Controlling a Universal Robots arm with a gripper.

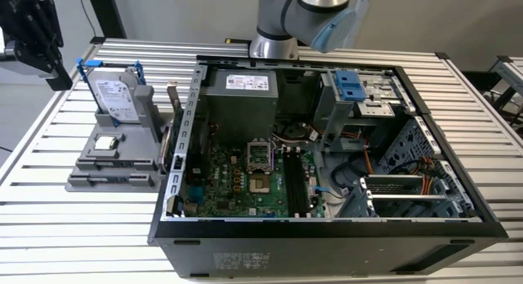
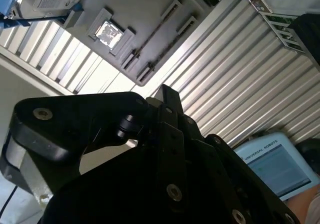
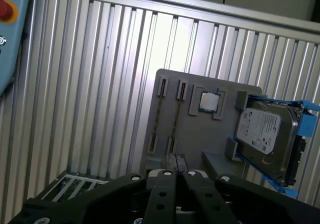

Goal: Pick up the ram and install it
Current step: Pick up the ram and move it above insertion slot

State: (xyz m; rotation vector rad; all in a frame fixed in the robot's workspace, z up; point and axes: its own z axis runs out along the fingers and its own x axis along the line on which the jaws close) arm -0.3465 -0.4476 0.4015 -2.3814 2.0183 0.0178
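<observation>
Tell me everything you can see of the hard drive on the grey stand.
The hard drive is a flat silver metal box with a white label on its broad face and a blue plastic frame with tabs along its edges. It stands on edge, somewhat tilted, held in a slot of the grey stand. The stand sits on the slatted table, to the exterior view's left of the open computer case.

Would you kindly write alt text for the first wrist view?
The gripper, shut and empty, points at a grey holder on a slatted table; the holder carries two thin ram sticks, a processor chip and a hard drive.
</observation>
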